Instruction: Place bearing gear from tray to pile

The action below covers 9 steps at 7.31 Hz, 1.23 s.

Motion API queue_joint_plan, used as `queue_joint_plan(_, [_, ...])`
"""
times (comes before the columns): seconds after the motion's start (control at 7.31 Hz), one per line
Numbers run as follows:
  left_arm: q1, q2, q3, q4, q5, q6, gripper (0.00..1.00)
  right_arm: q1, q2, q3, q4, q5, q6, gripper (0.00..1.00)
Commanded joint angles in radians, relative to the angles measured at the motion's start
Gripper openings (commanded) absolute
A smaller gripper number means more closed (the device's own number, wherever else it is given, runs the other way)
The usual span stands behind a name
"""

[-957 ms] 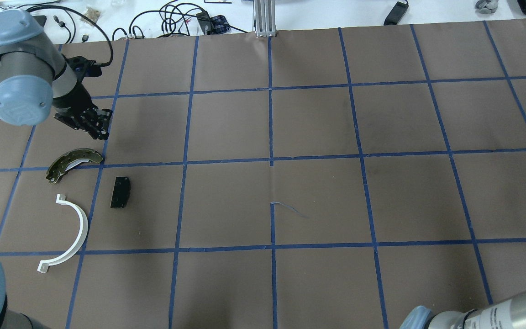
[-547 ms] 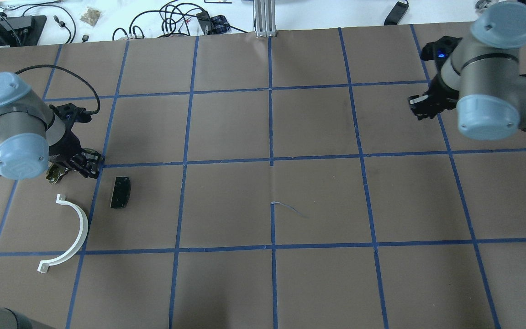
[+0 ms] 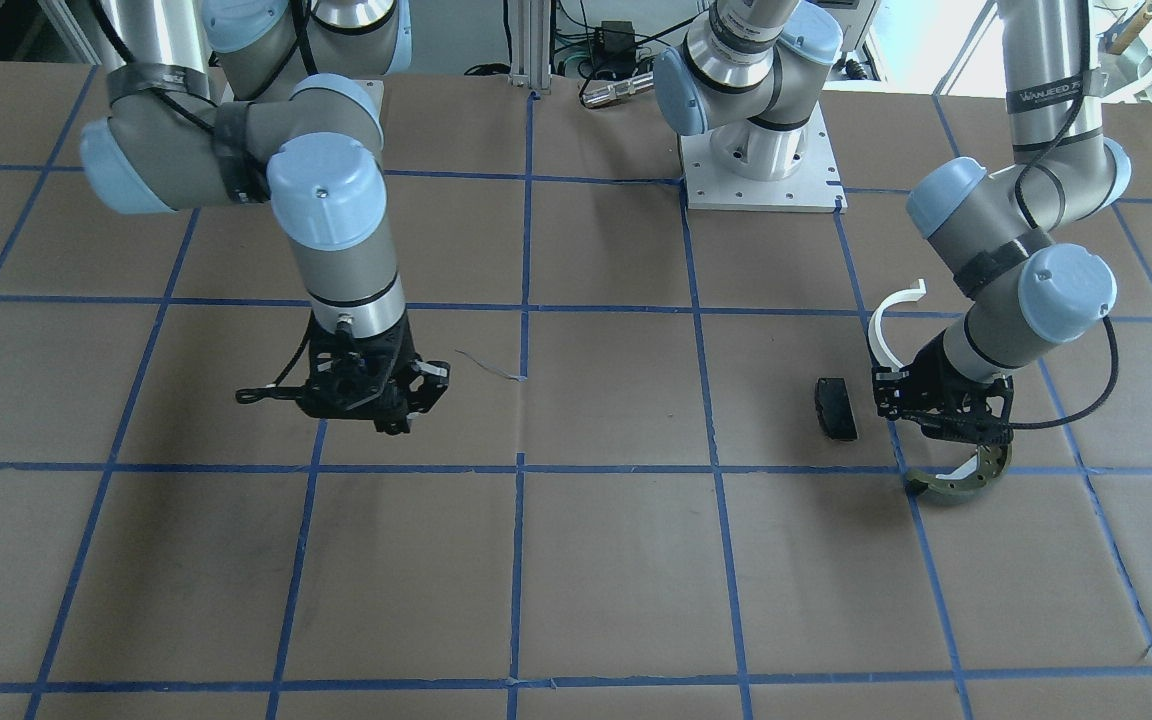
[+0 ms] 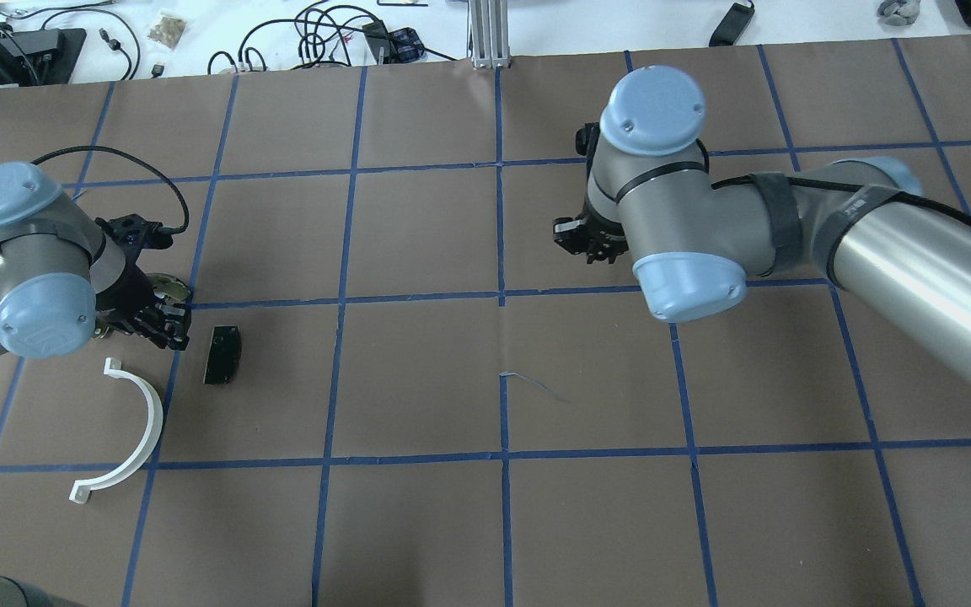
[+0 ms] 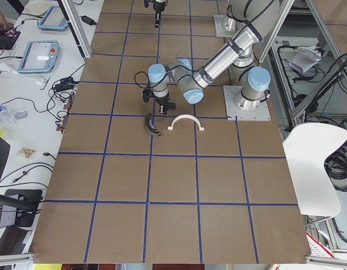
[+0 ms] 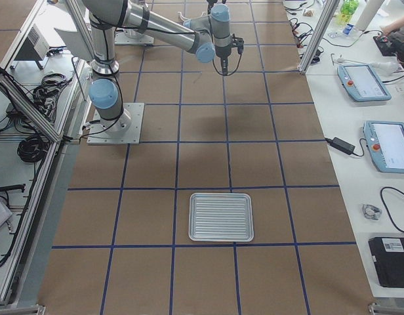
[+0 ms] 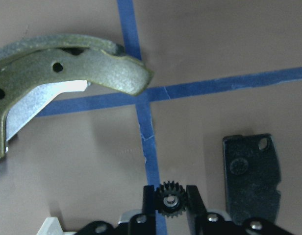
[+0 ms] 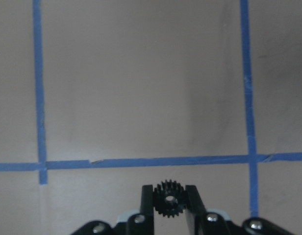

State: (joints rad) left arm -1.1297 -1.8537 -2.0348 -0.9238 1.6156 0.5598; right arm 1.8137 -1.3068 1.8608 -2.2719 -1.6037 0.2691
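Your pile, near to far: white half-ring (image 4: 154,417), black pad (image 4: 222,355), then the left gripper (image 4: 169,324), jaws clenched on a bearing gear (image 7: 169,199) just beside the olive shoe (image 7: 92,68). By my reckoning, only the release is left. Mid-bench (image 4: 418,379): right gripper (image 4: 582,244), jaws grasping a second bearing gear (image 8: 169,199), well apart from the pile.

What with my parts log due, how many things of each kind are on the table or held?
Gears: 2, the left-held gear and the right-held gear
White half-ring: 1
Black pad: 1
Olive-green shoe: 1
Metal tray: 1
Total: 6
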Motion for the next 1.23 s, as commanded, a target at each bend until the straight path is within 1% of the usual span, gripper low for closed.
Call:
queue_joint_plan(0.0, [0.001,0.002,0.007,0.000,0.001,0.003,1.00,0.163,0.046,-0.006,-0.004,0.007,0.190,0.18])
queue_joint_plan(0.14, [0.001,0.008,0.008,0.000,0.001,0.002,1.00,0.215,0.082,-0.024,-0.017,0.007,0.249,0.18])
queue_joint_plan(0.27, [0.001,0.013,0.010,0.000,0.000,0.000,1.00,0.242,0.109,-0.043,-0.017,0.010,0.260,0.18])
queue_joint_plan(0.41, [0.001,0.017,0.018,-0.001,-0.009,-0.008,1.00,0.243,0.127,-0.043,-0.017,0.014,0.259,0.22])
queue_joint_plan(0.55, [-0.012,0.021,0.033,-0.006,-0.011,-0.015,1.00,0.243,0.156,-0.055,-0.047,0.060,0.250,0.34])
queue_joint_plan(0.68, [-0.019,0.027,0.050,-0.012,-0.017,-0.038,1.00,0.243,0.178,-0.055,-0.063,0.062,0.254,0.45])
queue_joint_plan(0.82, [-0.019,0.031,0.056,-0.019,-0.057,-0.046,1.00,0.243,0.185,-0.055,-0.067,0.064,0.259,0.66])
queue_joint_plan(0.96, [-0.021,0.033,0.061,-0.020,-0.059,-0.060,1.00,0.222,0.181,-0.058,-0.064,0.064,0.227,1.00])
queue_joint_plan(1.09, [-0.028,0.034,0.061,-0.021,-0.060,-0.061,1.00,0.202,0.178,-0.063,-0.063,0.053,0.188,1.00])
